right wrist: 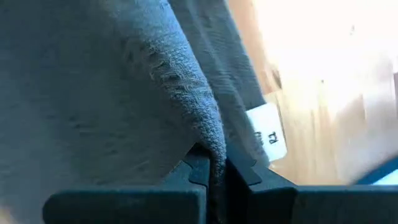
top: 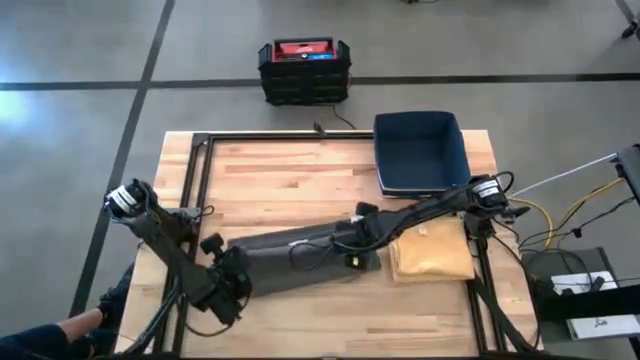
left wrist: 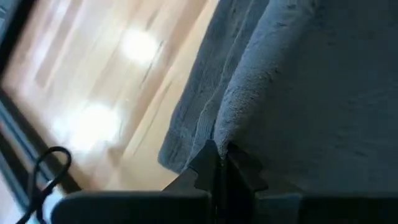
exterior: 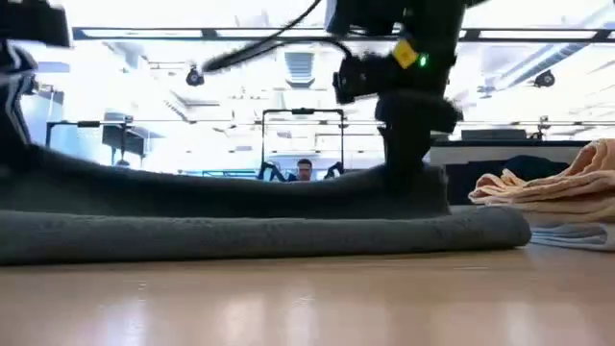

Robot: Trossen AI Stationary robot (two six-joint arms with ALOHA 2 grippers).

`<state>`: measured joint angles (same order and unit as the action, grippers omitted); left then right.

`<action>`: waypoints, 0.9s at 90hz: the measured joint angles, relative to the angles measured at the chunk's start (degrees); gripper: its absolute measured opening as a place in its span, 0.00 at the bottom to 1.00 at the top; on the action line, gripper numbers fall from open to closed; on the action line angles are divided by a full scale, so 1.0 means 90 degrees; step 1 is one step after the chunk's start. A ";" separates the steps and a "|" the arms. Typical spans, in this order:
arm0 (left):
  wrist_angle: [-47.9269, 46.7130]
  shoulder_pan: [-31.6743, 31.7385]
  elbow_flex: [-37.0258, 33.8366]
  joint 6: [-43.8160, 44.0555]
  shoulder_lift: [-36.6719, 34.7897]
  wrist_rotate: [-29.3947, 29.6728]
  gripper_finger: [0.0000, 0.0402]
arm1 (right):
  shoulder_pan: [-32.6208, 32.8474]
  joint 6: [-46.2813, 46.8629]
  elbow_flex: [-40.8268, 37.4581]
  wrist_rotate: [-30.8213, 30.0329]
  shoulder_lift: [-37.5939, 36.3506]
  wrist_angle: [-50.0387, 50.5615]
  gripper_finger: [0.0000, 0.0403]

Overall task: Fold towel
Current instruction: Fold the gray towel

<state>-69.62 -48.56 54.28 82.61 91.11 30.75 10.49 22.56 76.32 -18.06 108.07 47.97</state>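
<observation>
The grey towel (top: 300, 262) lies long across the counter (top: 290, 180), soft and limp so it will sag, and both the left gripper (left wrist: 219, 163) and right gripper (right wrist: 212, 163) have jaws pinched on its edge.

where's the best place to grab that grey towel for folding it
By its two short ends, from above, as both grippers do now. The grey towel lies long across the table, its upper layer lifted; the left gripper pinches one end's edge, the right gripper the other, keeping the cloth spread.
</observation>
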 joint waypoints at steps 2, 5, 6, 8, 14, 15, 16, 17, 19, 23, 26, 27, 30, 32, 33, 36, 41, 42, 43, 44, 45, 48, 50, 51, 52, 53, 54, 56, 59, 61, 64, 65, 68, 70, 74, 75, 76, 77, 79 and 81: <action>0.0056 0.0010 -0.0117 0.0016 -0.0024 0.0016 0.00 | -0.0032 -0.0019 -0.0068 -0.0008 0.0000 -0.0132 0.00; 0.0123 0.0028 -0.0269 0.0048 -0.0051 0.0022 0.00 | -0.0074 -0.0058 -0.0169 -0.0034 0.0000 -0.0364 0.00; 0.0141 0.0033 -0.0314 0.0051 -0.0055 0.0023 0.00 | -0.0088 -0.0071 -0.0197 -0.0047 0.0000 -0.0428 0.00; 0.0184 0.0039 -0.0402 0.0056 -0.0058 0.0031 0.00 | -0.0110 -0.0078 -0.0251 -0.0080 0.0000 -0.0533 0.00; 0.0364 0.0034 -0.0624 0.0065 -0.0058 0.0035 0.00 | -0.0170 -0.0098 -0.0365 -0.0235 0.0000 -0.0663 0.00; 0.0393 0.0033 -0.0658 0.0066 -0.0058 0.0038 0.00 | -0.0180 -0.0102 -0.0380 -0.0263 0.0000 -0.0686 0.00; 0.0421 0.0032 -0.0691 0.0066 -0.0058 0.0042 0.00 | -0.0188 -0.0107 -0.0393 -0.0287 0.0000 -0.0709 0.00; 0.0441 0.0032 -0.0719 0.0066 -0.0058 0.0044 0.00 | -0.0194 -0.0115 -0.0405 -0.0306 0.0000 -0.0733 0.00; 0.0474 0.0034 -0.0769 0.0066 -0.0056 0.0045 0.00 | -0.0210 -0.0142 -0.0433 -0.0323 0.0000 -0.0786 0.00; 0.0590 0.0034 -0.0861 0.0066 -0.0045 0.0051 0.01 | -0.0242 -0.0212 -0.0486 -0.0325 0.0000 -0.0861 0.00; 0.0681 0.0035 -0.0915 0.0067 -0.0038 0.0055 0.01 | -0.0255 -0.0264 -0.0517 -0.0327 0.0000 -0.0885 0.00; 0.0710 0.0036 -0.0931 0.0068 -0.0037 0.0058 0.01 | -0.0256 -0.0269 -0.0528 -0.0328 0.0000 -0.0898 0.00; 0.0770 0.0036 -0.0970 0.0065 -0.0037 0.0069 0.02 | -0.0263 -0.0271 -0.0547 -0.0333 0.0000 -0.0942 0.00; 0.0797 0.0036 -0.0989 0.0048 -0.0037 0.0071 0.02 | -0.0263 -0.0260 -0.0558 -0.0338 0.0000 -0.0992 0.00; 0.0806 0.0034 -0.0996 0.0039 -0.0037 0.0069 0.03 | -0.0263 -0.0253 -0.0565 -0.0339 0.0000 -0.1020 0.00; 0.0813 0.0034 -0.1011 -0.0006 -0.0037 0.0065 0.04 | -0.0261 -0.0242 -0.0574 -0.0340 0.0000 -0.1102 0.00; 0.0817 0.0034 -0.1013 -0.0105 -0.0039 0.0053 0.06 | -0.0261 -0.0242 -0.0574 -0.0338 0.0000 -0.1167 0.02; 0.0816 0.0034 -0.1010 -0.0133 -0.0041 0.0050 0.07 | -0.0259 -0.0242 -0.0574 -0.0338 0.0000 -0.1170 0.03; 0.0815 0.0034 -0.1006 -0.0167 -0.0043 0.0047 0.08 | -0.0256 -0.0242 -0.0574 -0.0338 0.0000 -0.1171 0.03; 0.0815 0.0034 -0.1002 -0.0207 -0.0045 0.0045 0.09 | -0.0254 -0.0242 -0.0572 -0.0338 0.0000 -0.1171 0.04; 0.0814 0.0034 -0.0995 -0.0230 -0.0047 0.0045 0.09 | -0.0254 -0.0242 -0.0569 -0.0338 0.0000 -0.1170 0.05; 0.0797 0.0034 -0.0960 -0.0265 -0.0050 0.0050 0.13 | -0.0261 -0.0242 -0.0550 -0.0334 0.0000 -0.1166 0.08; 0.0777 0.0034 -0.0927 -0.0282 -0.0057 0.0079 0.15 | -0.0268 -0.0242 -0.0532 -0.0335 0.0000 -0.1163 0.10; 0.0764 0.0034 -0.0909 -0.0283 -0.0062 0.0105 0.17 | -0.0275 -0.0243 -0.0523 -0.0339 0.0000 -0.1162 0.11; 0.0743 0.0034 -0.0889 -0.0288 -0.0069 0.0134 0.18 | -0.0281 -0.0246 -0.0513 -0.0343 0.0000 -0.1163 0.13; 0.0716 0.0034 -0.0867 -0.0289 -0.0076 0.0155 0.19 | -0.0288 -0.0247 -0.0503 -0.0348 0.0000 -0.1162 0.14; 0.0686 0.0034 -0.0843 -0.0289 -0.0083 0.0172 0.21 | -0.0293 -0.0247 -0.0492 -0.0355 0.0000 -0.1158 0.15; 0.0622 0.0034 -0.0792 -0.0294 -0.0103 0.0197 0.24 | -0.0298 -0.0267 -0.0472 -0.0417 -0.0002 -0.1158 0.18; 0.0498 0.0034 -0.0704 -0.0299 -0.0128 0.0240 0.29 | -0.0306 -0.0275 -0.0422 -0.0578 -0.0002 -0.1117 0.23; 0.0418 0.0034 -0.0643 -0.0307 -0.0145 0.0277 0.32 | -0.0305 -0.0273 -0.0374 -0.0707 -0.0002 -0.1052 0.26; 0.0306 0.0034 -0.0549 -0.0318 -0.0179 0.0303 0.37 | -0.0308 -0.0272 -0.0289 -0.0898 -0.0002 -0.0907 0.30; 0.0267 0.0034 -0.0518 -0.0318 -0.0192 0.0309 0.38 | -0.0309 -0.0274 -0.0259 -0.0950 -0.0002 -0.0853 0.32; 0.0119 0.0034 -0.0421 -0.0330 -0.0247 0.0323 0.43 | -0.0321 -0.0288 -0.0149 -0.1087 -0.0004 -0.0671 0.36; 0.0023 0.0034 -0.0361 -0.0340 -0.0282 0.0326 0.46 | -0.0326 -0.0296 -0.0068 -0.1165 -0.0007 -0.0541 0.39; -0.0112 0.0032 -0.0262 -0.0381 -0.0367 0.0358 0.51 | -0.0337 -0.0317 0.0100 -0.1249 -0.0007 -0.0263 0.44; -0.0125 0.0032 -0.0242 -0.0394 -0.0390 0.0374 0.52 | -0.0343 -0.0325 0.0145 -0.1265 -0.0007 -0.0193 0.45; -0.0125 0.0032 -0.0225 -0.0403 -0.0413 0.0392 0.54 | -0.0346 -0.0326 0.0190 -0.1278 -0.0007 -0.0127 0.46; -0.0122 0.0032 -0.0210 -0.0414 -0.0437 0.0418 0.55 | -0.0350 -0.0328 0.0233 -0.1287 -0.0007 -0.0069 0.47; -0.0104 0.0030 -0.0189 -0.0446 -0.0486 0.0491 0.57 | -0.0359 -0.0346 0.0313 -0.1287 -0.0007 0.0013 0.49; -0.0070 0.0023 -0.0180 -0.0479 -0.0537 0.0584 0.59 | -0.0363 -0.0381 0.0385 -0.1285 -0.0007 0.0056 0.51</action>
<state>-70.24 -48.35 52.66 78.29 86.28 36.01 7.22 19.13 79.78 -29.63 108.01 48.47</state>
